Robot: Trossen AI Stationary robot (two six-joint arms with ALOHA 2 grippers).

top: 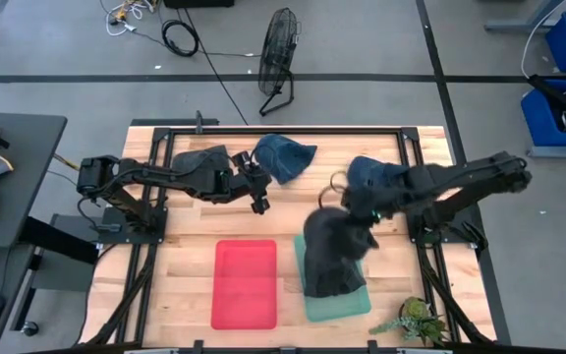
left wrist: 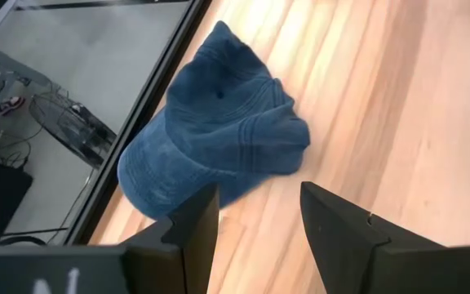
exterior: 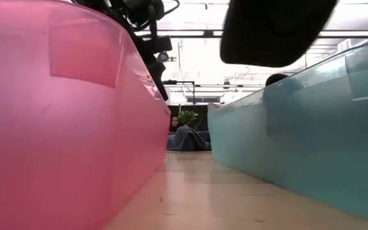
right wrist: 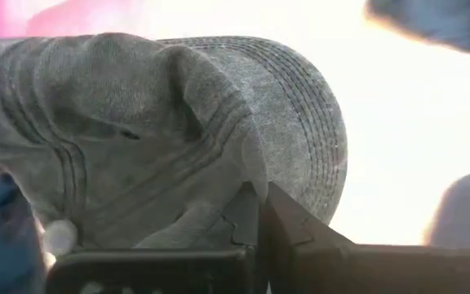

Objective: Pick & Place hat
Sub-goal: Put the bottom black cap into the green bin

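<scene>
A dark grey cap (top: 330, 258) hangs from my right gripper (top: 364, 212) over the teal tray (top: 354, 303). In the low view the cap (exterior: 273, 29) is above the teal tray's wall (exterior: 312, 128). In the right wrist view the shut fingers (right wrist: 259, 214) bite into the grey cap (right wrist: 137, 122). My left gripper (top: 260, 200) is open and holds nothing. It hovers just short of a blue cap (top: 285, 157) that lies on the wood; its wrist view shows this cap (left wrist: 219, 122) beyond the open gripper (left wrist: 255, 224). My right gripper pinches a fold of the grey cap's crown cloth (right wrist: 239, 175), next to the stitched brim (right wrist: 317, 106), between its two fingers. The cap hangs below the fingers, lifted clear above the teal tray.
A red tray (top: 246, 283) lies left of the teal one; its pink wall (exterior: 62, 128) fills the left of the low view. Another blue cap (top: 369, 172) and a dark cap (top: 199, 159) lie near the far edge. A small plant (top: 416, 320) stands at the near right corner.
</scene>
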